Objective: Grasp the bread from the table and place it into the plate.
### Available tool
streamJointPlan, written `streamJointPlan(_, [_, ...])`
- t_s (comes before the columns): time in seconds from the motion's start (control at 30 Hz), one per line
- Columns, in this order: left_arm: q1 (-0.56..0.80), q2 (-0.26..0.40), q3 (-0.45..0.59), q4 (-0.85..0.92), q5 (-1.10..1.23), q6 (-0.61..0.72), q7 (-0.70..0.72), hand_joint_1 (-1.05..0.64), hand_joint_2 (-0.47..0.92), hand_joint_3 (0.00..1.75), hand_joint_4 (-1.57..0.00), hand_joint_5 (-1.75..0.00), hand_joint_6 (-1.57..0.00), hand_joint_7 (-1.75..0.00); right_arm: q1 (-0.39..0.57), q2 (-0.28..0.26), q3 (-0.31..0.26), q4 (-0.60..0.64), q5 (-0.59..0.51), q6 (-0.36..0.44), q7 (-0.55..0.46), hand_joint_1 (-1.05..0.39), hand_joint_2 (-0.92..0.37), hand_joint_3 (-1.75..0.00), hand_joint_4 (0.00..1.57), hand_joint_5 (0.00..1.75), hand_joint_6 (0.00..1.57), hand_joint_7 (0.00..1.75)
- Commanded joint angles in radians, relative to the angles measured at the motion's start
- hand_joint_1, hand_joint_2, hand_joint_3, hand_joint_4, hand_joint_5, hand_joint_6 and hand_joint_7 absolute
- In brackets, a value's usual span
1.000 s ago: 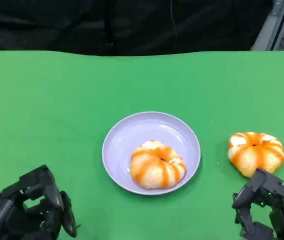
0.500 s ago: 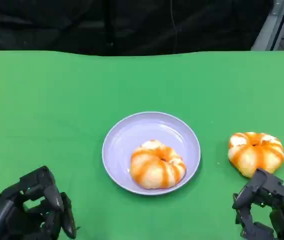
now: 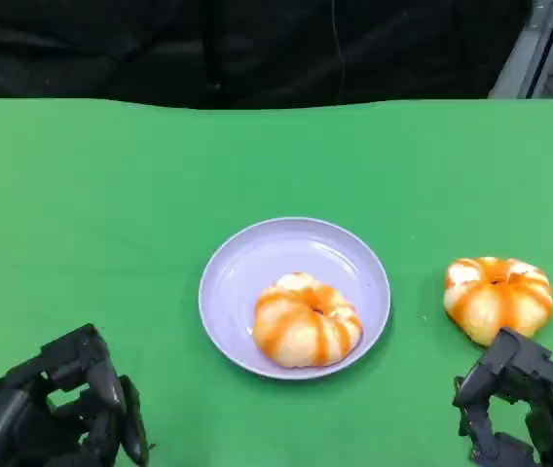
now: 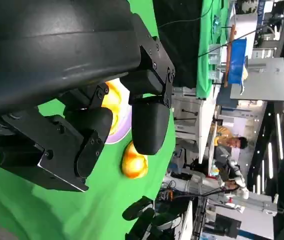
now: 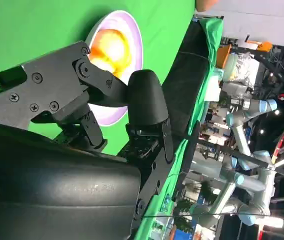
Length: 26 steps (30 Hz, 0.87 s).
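A round bread with orange glaze stripes [image 3: 497,298] lies on the green table at the right, just beyond my right hand [image 3: 520,404]. That hand holds nothing and its fingers are nearly closed. A lilac plate [image 3: 247,255] stands at the middle of the table with a second glazed bread [image 3: 306,319] in its near right part. My left hand [image 3: 57,413] rests at the near left, empty with fingers nearly closed, well away from the plate. The left wrist view shows the plate's rim [image 4: 123,131] and the loose bread [image 4: 133,162] past my fingers. The right wrist view shows the plate [image 5: 132,35] with its bread [image 5: 108,46].
The green table [image 3: 111,214] ends at a dark backdrop at the far side. A metal frame [image 3: 534,44] stands at the far right corner. A person [image 4: 227,145] and other robot arms are in the room beyond the table.
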Motion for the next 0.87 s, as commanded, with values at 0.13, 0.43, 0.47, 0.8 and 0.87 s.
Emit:
streamJointPlan(0.13, [0.002, -0.001, 0.009, 0.001, 0.004, -0.009, -0.005, 0.12, 0.58, 1.49, -0.85, -1.75, -0.67, -1.75, 0.003, -0.016, -0.010, -0.002, 0.014, -0.011, 0.005, -0.13, -0.68, -0.91, 0.81, 1.75, 0.68, 1.62])
streamJointPlan(0.43, [0.003, -0.002, 0.009, -0.002, 0.002, -0.006, -0.005, 0.11, 0.58, 1.49, -0.85, -1.75, -0.66, -1.75, 0.003, -0.014, -0.011, -0.001, 0.018, -0.013, 0.008, -0.14, -0.67, -0.92, 0.81, 1.75, 0.68, 1.61])
streamJointPlan(0.47, [0.003, -0.003, 0.009, -0.002, 0.004, -0.008, -0.003, 0.11, 0.58, 1.49, -0.85, -1.75, -0.66, -1.75, 0.004, -0.014, -0.010, -0.005, 0.020, -0.008, 0.010, -0.14, -0.68, -0.92, 0.81, 1.75, 0.68, 1.61])
streamJointPlan(0.8, [0.001, -0.006, 0.010, 0.000, 0.001, -0.007, -0.006, 0.09, 0.58, 1.48, -0.85, -1.75, -0.66, -1.75, 0.003, -0.014, -0.012, -0.002, 0.022, -0.014, 0.011, -0.12, -0.68, -0.93, 0.81, 1.75, 0.68, 1.61])
streamJointPlan(0.87, [0.001, -0.006, 0.010, 0.000, 0.001, -0.007, -0.006, 0.09, 0.57, 1.48, -0.85, -1.75, -0.66, -1.75, 0.003, -0.014, -0.012, -0.002, 0.022, -0.014, 0.011, -0.12, -0.68, -0.92, 0.81, 1.75, 0.68, 1.61])
